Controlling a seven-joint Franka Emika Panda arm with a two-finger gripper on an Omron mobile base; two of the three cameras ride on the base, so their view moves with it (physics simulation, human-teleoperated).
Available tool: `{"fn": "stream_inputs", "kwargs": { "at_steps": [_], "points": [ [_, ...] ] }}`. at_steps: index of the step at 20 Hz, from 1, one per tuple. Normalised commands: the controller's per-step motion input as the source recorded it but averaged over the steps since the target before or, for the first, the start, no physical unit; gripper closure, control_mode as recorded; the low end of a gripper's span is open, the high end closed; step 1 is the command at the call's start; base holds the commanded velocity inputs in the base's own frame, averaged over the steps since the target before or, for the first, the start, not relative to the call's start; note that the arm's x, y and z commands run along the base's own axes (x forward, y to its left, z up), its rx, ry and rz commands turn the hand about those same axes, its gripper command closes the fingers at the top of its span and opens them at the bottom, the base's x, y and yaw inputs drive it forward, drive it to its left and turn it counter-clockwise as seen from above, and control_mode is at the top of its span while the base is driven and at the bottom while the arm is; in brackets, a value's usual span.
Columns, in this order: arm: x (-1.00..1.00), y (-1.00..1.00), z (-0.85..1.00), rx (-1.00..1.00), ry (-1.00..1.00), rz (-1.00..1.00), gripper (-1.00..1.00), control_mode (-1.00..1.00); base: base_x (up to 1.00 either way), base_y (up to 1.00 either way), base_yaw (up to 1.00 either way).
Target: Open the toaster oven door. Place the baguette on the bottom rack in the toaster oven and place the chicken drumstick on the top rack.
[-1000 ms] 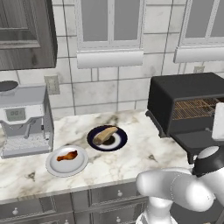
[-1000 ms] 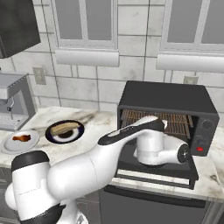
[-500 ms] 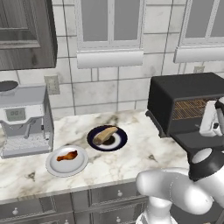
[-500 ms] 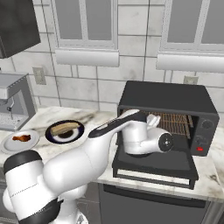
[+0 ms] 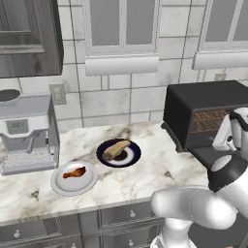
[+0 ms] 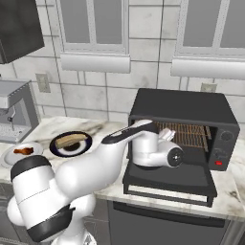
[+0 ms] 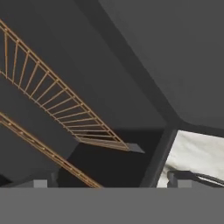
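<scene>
The toaster oven, a matte black box, stood on the marbled table with its door lying flat and open. The hand, fingers spread and empty, sat at the oven mouth beside wire racks. The tan baguette lay slantwise on a dark plate; the glazed drumstick rested on a white plate.

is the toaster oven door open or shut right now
Open. The toaster oven door lies folded down flat in front of the toaster oven, and the wire racks inside are in plain sight.
</scene>
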Motion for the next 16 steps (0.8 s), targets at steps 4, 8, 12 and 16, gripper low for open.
{"fn": "stream_inputs", "kwargs": {
  "at_steps": [4,8,12,16],
  "points": [
    [0.2,-0.08,-0.14,0.05,0.06,-0.05,-1.0,-1.0,0.0,0.0,0.0],
    [0.24,-0.17,-0.08,0.11,0.01,0.0,-1.0,-1.0,0.0,0.0,0.0],
    [0.3,-0.21,-0.14,0.16,0.01,0.0,-1.0,-1.0,0.0,0.0,0.0],
    [0.32,-0.11,-0.29,0.13,0.01,0.0,-1.0,-1.0,0.0,0.0,0.0]
  ]
}}
